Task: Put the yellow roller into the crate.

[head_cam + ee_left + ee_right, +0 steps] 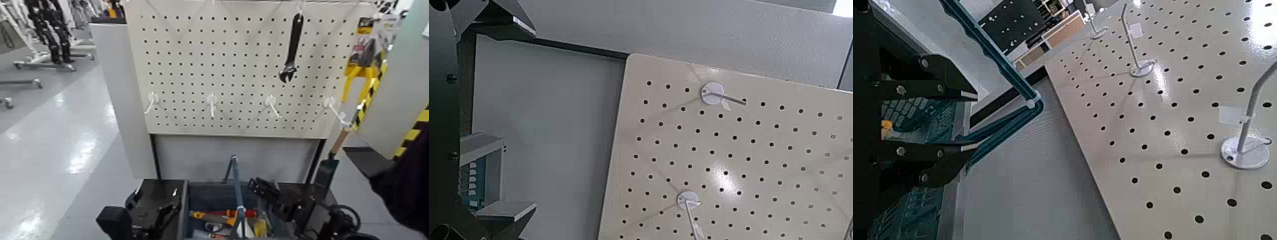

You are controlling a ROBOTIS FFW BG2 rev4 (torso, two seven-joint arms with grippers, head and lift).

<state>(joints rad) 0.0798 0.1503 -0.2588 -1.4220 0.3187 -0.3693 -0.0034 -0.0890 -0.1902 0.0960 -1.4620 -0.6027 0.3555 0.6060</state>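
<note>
My left tool (150, 214) hovers beside the crate and right tool (281, 195) over its right side, both with fingers apart, holding nothing. Yellow roller (258, 226) seemingly lies inside already, near the screwdriver (226, 215). Advice: confirm placement, then withdraw clear of the handle bar (235, 185).
</note>
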